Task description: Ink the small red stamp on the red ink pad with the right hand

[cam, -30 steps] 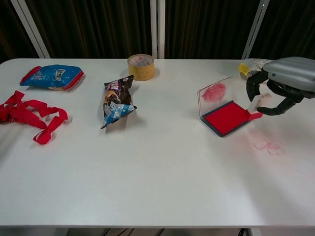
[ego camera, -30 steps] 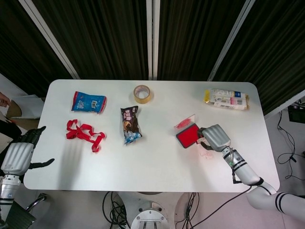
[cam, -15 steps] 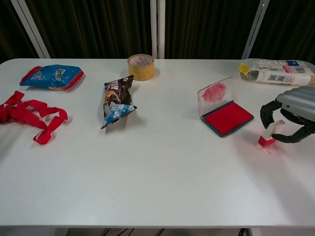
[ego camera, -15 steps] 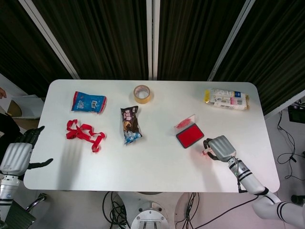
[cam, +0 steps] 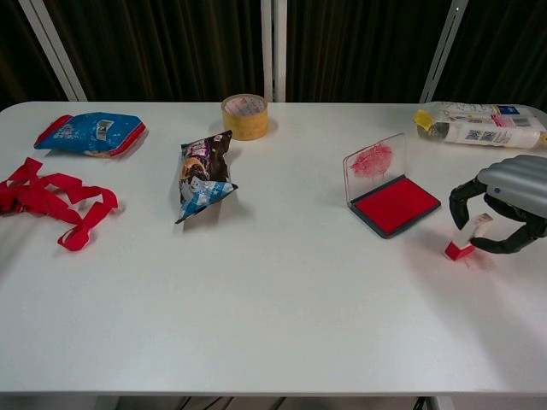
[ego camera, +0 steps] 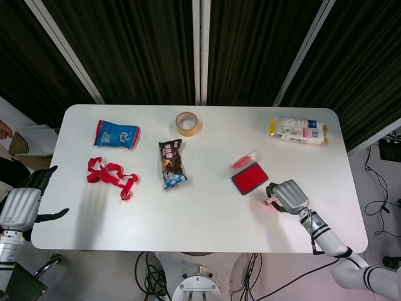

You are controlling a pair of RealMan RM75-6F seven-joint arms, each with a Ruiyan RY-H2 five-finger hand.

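The red ink pad (ego camera: 249,179) (cam: 396,205) lies open on the table, its clear lid (cam: 374,165) standing up and smeared with red. My right hand (ego camera: 287,196) (cam: 504,203) is to the right of the pad and nearer the table's front. It pinches the small red stamp (cam: 461,243) (ego camera: 271,201), whose red base touches the table over faint red marks. My left hand (ego camera: 22,204) hangs off the table's left front corner, fingers apart, holding nothing.
A roll of tape (ego camera: 187,123) sits at the back middle, a dark snack bag (ego camera: 170,163) in the centre, a blue packet (ego camera: 116,133) and a red ribbon (ego camera: 111,175) at the left. A white packet (ego camera: 298,130) lies at the back right corner.
My right hand carried the stamp from the ink pad's right edge toward the table's front and set it down on the table. Over the last half second it barely moved.
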